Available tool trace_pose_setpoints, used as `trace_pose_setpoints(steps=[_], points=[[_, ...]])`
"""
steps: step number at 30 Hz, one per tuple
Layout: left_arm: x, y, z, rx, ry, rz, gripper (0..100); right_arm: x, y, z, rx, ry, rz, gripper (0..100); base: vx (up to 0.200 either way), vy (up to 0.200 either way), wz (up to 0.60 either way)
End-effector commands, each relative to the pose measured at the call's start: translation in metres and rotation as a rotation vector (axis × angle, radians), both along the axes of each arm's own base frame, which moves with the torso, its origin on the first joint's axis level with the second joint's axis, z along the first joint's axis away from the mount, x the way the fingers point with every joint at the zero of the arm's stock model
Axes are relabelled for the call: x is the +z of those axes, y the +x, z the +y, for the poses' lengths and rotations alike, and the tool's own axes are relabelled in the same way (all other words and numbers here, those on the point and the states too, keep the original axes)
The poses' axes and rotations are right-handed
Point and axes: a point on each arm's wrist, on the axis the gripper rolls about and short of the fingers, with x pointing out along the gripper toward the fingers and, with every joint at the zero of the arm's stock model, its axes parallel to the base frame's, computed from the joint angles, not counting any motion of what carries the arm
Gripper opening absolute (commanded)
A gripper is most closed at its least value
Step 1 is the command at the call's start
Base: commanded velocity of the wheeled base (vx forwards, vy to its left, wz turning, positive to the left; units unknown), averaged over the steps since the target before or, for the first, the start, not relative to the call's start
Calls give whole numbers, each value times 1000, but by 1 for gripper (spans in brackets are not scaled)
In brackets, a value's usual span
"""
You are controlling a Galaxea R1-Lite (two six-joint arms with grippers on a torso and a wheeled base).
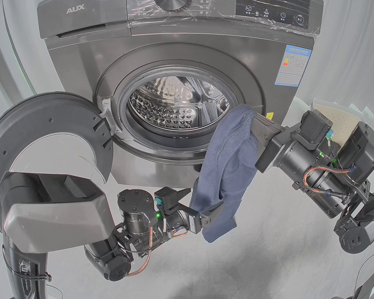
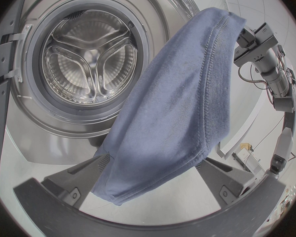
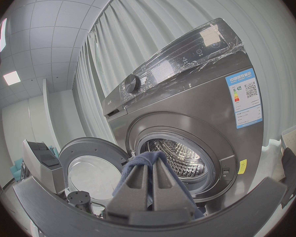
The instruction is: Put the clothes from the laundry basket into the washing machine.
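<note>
One blue garment [image 1: 228,162] hangs in the air just in front of the washing machine [image 1: 237,50], at the right side of its round opening and outside the drum [image 1: 174,100]. Its long axis is steep, the top end far and to the right, at the opening's rim, and the bottom end nearer and slightly to the left. The right gripper [image 1: 252,121] is clenched on the top end, with cloth pinched between its two fingers [image 3: 139,181]. The left gripper [image 1: 216,217] is spread wide at the bottom end, and the cloth hangs down between its two fingers [image 2: 88,171] without being pinched. The one door [image 1: 41,121] is swung fully open to the left. One pale basket [image 1: 347,119] stands to the right of the machine, with a dark cloth [image 3: 291,168] over its edge.
</note>
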Motion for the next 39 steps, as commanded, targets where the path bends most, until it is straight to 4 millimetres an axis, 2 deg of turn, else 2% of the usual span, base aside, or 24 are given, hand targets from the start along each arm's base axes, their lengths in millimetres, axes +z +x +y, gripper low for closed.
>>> trace_pose_setpoints(steps=[1,10,11,19,24,26,28,29,32,33,39], points=[[-1,0,-3,-7,-1,-3,100,-2,1,1,2,-5,4,0,0,0,0],[-3,17,-11,21,-14,-49,100,-2,1,1,0,-4,5,0,0,0,0],[-3,17,-11,27,-14,-50,0,-2,1,1,0,-5,6,0,0,0,0],[1,21,-6,75,-18,-60,0,-3,0,1,2,-9,9,0,0,0,0],[19,17,0,89,-41,-86,0,-5,2,0,-3,-13,14,0,0,0,0],[34,8,8,91,-54,-102,0,-7,4,-1,-8,-17,20,0,0,0,0],[36,7,9,91,-57,-103,0,-7,4,-1,-8,-17,20,0,0,0,0],[50,-7,26,96,-57,-107,0,-9,4,-2,-13,-22,26,0,0,0,0],[60,-20,39,99,-57,-105,0,-9,4,-2,-14,-23,27,0,0,0,0],[67,-33,48,90,-58,-106,0,-9,5,-3,-17,-21,27,0,0,0,0],[72,-55,65,66,-46,-90,0,-9,6,-5,-23,-11,33,0,0,0,0]])
